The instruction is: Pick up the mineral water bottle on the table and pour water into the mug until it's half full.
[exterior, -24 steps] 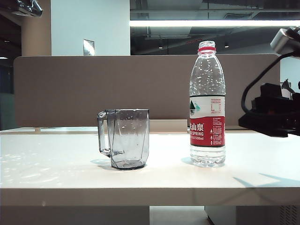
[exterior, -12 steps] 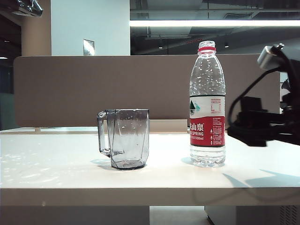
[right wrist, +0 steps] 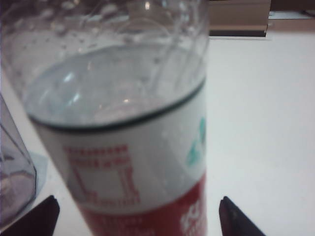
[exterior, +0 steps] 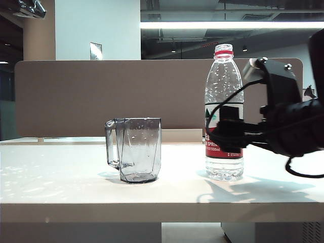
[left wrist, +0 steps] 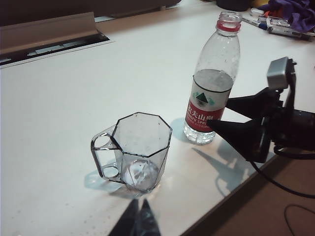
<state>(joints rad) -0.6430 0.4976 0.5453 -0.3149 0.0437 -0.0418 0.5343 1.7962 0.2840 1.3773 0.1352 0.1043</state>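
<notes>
The mineral water bottle (exterior: 224, 96) stands upright on the white table (exterior: 61, 177), its mouth uncapped. Water (left wrist: 211, 83) fills it to the top of the label. My right gripper (exterior: 216, 134) is open, with one finger on each side of the red-and-white label (right wrist: 123, 167) and a gap at both; the fingertips (right wrist: 227, 206) touch nothing. In the left wrist view the right gripper (left wrist: 218, 112) reaches in from the table's edge. The smoky-grey mug (exterior: 135, 150) stands to the bottle's left, handle turned away from it. My left gripper (left wrist: 140, 209) hovers shut high up, well to the left of the mug (left wrist: 134, 150).
A beige partition (exterior: 101, 96) runs along the back of the table. A cable slot (left wrist: 49, 46) lies along the far side. Pens and a purple cloth (left wrist: 290, 10) sit in the far corner beyond the bottle. The table's front edge (exterior: 152, 211) is close to both objects.
My right arm has swung in from the right edge of the exterior view to the bottle, its fingers spreading wider as it came. Bottle and mug have not moved.
</notes>
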